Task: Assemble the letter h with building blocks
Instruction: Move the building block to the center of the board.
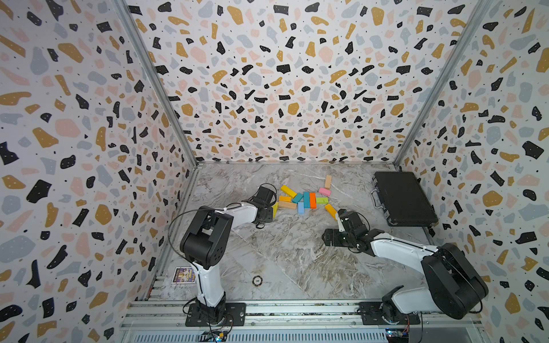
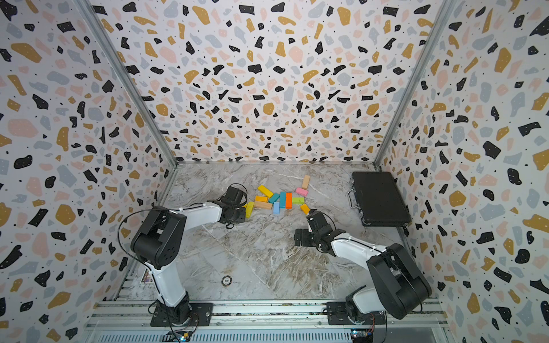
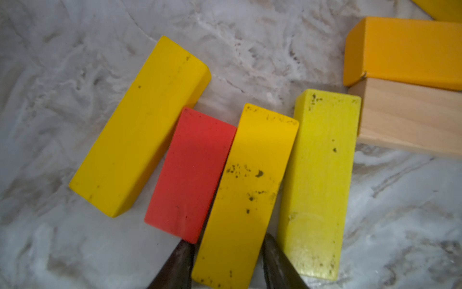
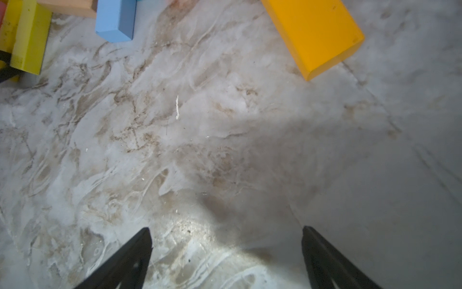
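Marble-patterned table (image 1: 282,252) carries the building blocks (image 1: 306,198), which lie flat in a loose cluster toward the middle of its far edge. At the cluster's left end the left pincer (image 3: 227,250) is closing around an amber block (image 3: 246,195). In the left wrist view its dark fingertips (image 3: 183,252) stand either side of one end. That block lies flat, close between a short red block (image 3: 192,172) and a lime-yellow block (image 3: 320,187). A bright yellow block (image 3: 140,125) lies slanted just beside the red one. An orange block (image 3: 405,52) and a plain wood block (image 3: 410,117) sit side by side next to the lime one's other end. The right pincer (image 4: 226,229) hangs over bare table at the cluster's near right side, its fingers wide apart, with an orange-yellow block (image 4: 315,35) just ahead. A closed black case (image 1: 404,199) lies by the right edge near the far right corner. A round disc marked 100 (image 1: 257,280) lies near the front edge.
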### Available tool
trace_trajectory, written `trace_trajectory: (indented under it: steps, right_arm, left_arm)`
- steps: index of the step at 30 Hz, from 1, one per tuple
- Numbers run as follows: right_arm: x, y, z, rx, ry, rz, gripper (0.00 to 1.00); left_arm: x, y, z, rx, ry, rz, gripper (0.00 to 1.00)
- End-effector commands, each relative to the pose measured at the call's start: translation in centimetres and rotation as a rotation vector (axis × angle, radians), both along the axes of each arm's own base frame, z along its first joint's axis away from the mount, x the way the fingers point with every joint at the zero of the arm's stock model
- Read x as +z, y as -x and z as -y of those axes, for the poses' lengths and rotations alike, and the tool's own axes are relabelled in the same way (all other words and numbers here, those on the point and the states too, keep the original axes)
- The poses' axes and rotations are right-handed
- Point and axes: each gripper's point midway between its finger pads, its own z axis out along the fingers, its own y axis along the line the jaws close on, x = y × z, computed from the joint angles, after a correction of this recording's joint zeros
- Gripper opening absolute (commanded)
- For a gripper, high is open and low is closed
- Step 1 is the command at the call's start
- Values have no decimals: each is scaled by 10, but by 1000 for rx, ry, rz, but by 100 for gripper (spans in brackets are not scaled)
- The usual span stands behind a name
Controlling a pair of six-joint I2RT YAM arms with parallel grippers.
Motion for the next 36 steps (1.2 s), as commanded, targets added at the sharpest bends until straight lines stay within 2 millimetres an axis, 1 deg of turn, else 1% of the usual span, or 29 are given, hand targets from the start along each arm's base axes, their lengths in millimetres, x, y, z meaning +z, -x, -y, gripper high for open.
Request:
trace_trajectory:
  steps: [1,3,5,9,12,16,18,23,32,34,36]
  right_arm:
    - [-1,1,2,6,19,4,95]
    - [-1,0,3,2,25,9,96]
    - [-1,0,3,1,26,9,95]
    - [-1,1,4,-2,27,14,96]
    - [0,1,4,-3,24,15,96]
    - [1,2,3,1,12,13,96]
    - [2,3,3,-1,12,17,96]
    - [-1,3,4,-4,17,5,96]
    - [0,4,7,-13,23,9,96]
    - [0,4,7,-15,26,9,96]
    - [0,4,8,-17,30,11,96]
  left_arm:
    - [-20,24,-3,-16,-30,-100,38]
    - [-16,28,-3,-13,-26,-95,34]
    - [-9,35,-3,-9,-20,-80,33]
    - [8,58,-2,-5,11,-50,28]
    - [18,79,-3,-9,41,-46,27]
    - [21,104,-5,-8,101,-71,26]
    - [20,111,-6,-9,114,-82,25]
    - [12,113,-11,1,90,-92,22]
    - [3,111,-11,14,74,-114,21]
    - [2,110,-11,19,70,-113,21]
    - [1,109,-12,20,67,-116,24]
